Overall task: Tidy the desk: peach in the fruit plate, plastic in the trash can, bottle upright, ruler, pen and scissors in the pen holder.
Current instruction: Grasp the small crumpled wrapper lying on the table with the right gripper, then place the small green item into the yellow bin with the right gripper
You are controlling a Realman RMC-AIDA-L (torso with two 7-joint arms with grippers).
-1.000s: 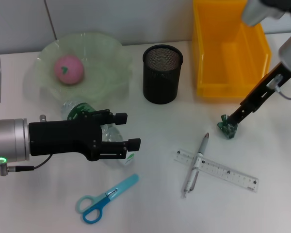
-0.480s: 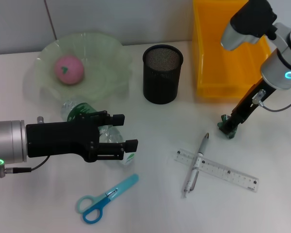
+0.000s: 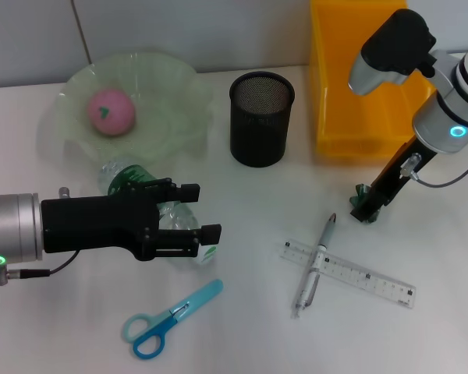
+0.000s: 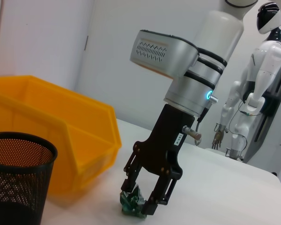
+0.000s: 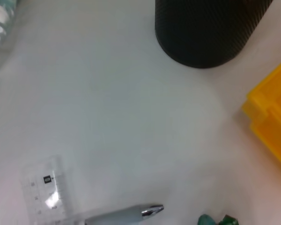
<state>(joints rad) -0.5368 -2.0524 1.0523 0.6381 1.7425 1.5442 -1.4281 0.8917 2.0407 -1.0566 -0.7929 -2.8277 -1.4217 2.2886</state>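
Right pincer lower (straddling green plastic).

Robotics lab or test room, judging by plain white table staged against bare white wall, white humanoid robot standing in background of left wrist view, yellow storage bin and black mesh pen holder set out.

1. The desk is being viewed from above by the head camera.
2. The right gripper is being watched low and sideways from the left wrist.
3. The desk is being viewed closely from the right wrist; the holder is being shared by all.
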